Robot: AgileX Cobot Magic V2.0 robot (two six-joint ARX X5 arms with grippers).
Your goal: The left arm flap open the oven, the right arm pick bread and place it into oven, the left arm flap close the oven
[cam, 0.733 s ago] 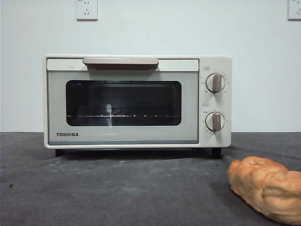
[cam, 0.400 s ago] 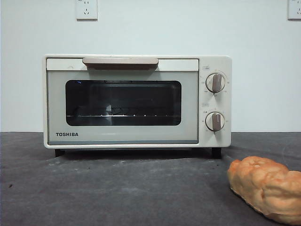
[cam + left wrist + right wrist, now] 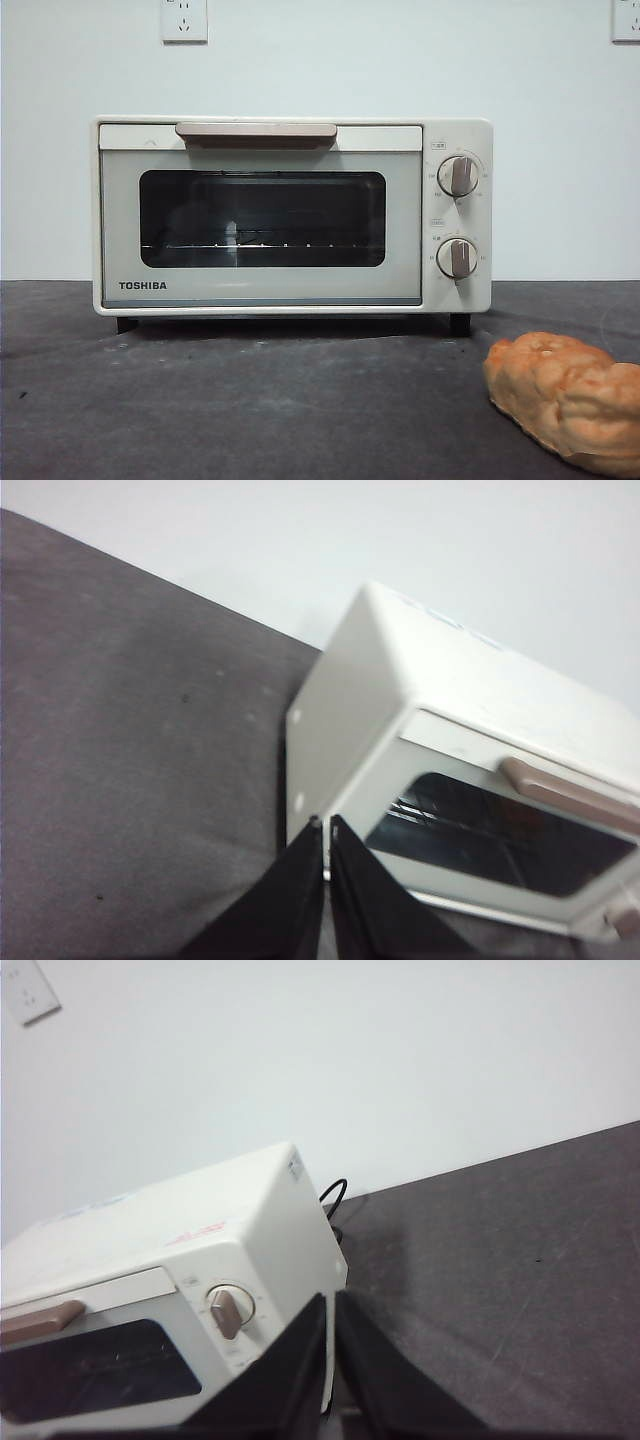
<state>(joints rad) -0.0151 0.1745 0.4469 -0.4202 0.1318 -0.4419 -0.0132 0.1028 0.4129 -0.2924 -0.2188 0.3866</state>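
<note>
Dark counter [image 3: 250, 400] runs back to a white wall. Nearest lies the bread [image 3: 570, 400], probably soft and light; grip its middle gently. Behind stands the oven [image 3: 290, 215], door shut; hook its handle [image 3: 257, 132]. Left end effector [image 3: 325, 825] and right end effector [image 3: 330, 1298] hang closed, empty.

The oven [image 3: 292, 215] has a smooth cream body with glossy dark glass (a thin metal wire rack [image 3: 262, 245] behind it). The bread [image 3: 567, 400] crust looks rough and matt, the table [image 3: 250, 400] a dull grey cloth.
</note>
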